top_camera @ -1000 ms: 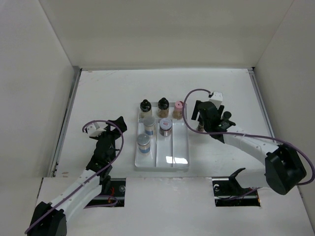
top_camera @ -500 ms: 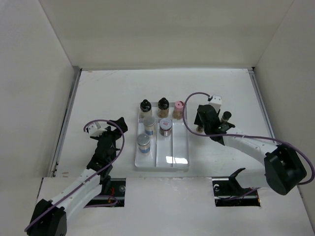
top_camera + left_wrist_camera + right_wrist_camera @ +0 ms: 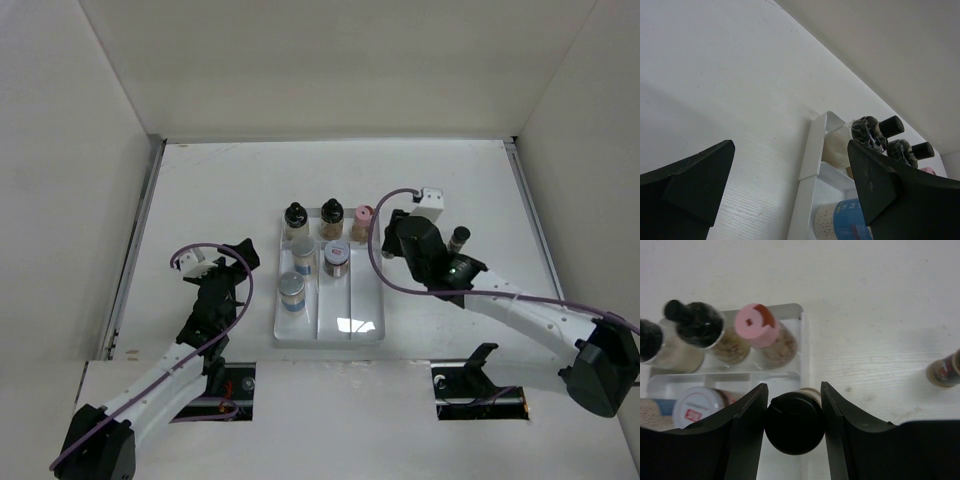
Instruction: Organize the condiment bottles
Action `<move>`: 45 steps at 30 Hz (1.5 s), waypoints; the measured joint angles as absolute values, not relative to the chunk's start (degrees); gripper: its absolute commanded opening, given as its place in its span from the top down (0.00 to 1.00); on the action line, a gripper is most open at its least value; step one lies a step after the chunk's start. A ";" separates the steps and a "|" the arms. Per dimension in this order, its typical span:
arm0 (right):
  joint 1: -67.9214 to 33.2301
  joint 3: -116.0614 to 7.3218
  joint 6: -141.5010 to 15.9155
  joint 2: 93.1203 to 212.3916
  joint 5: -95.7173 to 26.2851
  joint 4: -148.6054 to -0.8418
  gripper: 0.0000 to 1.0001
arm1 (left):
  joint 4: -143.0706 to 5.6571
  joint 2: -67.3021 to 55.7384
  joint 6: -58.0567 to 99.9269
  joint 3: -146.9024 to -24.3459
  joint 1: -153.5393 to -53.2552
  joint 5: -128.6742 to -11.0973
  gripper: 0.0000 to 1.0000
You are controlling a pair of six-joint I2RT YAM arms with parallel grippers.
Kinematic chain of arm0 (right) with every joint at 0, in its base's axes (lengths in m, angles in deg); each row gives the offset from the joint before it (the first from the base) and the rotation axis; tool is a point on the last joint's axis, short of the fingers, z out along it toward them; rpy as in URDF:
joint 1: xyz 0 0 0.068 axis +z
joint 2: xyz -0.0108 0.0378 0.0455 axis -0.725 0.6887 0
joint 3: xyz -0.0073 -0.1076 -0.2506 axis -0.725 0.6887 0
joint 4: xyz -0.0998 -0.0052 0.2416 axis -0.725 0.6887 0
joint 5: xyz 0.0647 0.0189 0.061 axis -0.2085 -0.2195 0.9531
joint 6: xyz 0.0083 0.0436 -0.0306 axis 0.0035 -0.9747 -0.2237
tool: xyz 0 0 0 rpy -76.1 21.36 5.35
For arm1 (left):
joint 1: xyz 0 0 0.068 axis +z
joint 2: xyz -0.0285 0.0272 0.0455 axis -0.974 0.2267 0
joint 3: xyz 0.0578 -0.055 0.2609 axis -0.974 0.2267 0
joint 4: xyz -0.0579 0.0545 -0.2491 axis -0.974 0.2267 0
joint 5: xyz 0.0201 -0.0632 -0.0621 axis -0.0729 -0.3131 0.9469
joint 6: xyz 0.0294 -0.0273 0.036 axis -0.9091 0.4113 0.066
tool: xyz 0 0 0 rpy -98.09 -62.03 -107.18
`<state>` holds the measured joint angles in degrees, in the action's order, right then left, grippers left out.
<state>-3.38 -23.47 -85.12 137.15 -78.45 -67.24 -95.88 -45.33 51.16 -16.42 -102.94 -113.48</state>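
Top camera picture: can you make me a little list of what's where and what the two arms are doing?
tray: white, divided, mid-table
back row: two black-capped bottles, one pink-capped bottle
in front of them: three jars
right fingers: shut on a held bottle with a black cap, at the tray's right edge
left fingers: open, holding nothing, left of the tray
loose bottle: on the table, right of the tray

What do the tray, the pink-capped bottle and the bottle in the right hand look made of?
Tray: probably glossy white plastic; its floor throws a bright glare patch.
Pink-capped bottle: clear body, glass or plastic, can't tell which; brown contents show through. The cap is matte pink, likely plastic.
Black-capped bottle in the right hand: cap is smooth black, likely plastic; the body is mostly hidden.
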 measured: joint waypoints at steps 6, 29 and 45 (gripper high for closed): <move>1.25 -27.75 -84.67 144.47 -78.24 -70.74 0.55 | -95.88 -45.31 51.16 -16.42 -102.90 -113.48 0.00; 2.37 -27.29 -85.78 150.72 -77.91 -73.69 0.17 | -95.90 -45.77 51.13 -16.42 -102.92 -113.50 0.00; -29.65 -22.09 -83.24 139.03 -81.71 -67.55 0.11 | -95.86 -46.95 51.13 -16.42 -103.22 -113.57 0.00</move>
<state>-29.65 -22.09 -83.24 139.03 -81.71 -67.55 -95.86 -46.95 51.13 -16.42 -103.22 -113.57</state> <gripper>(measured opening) 0.896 0.997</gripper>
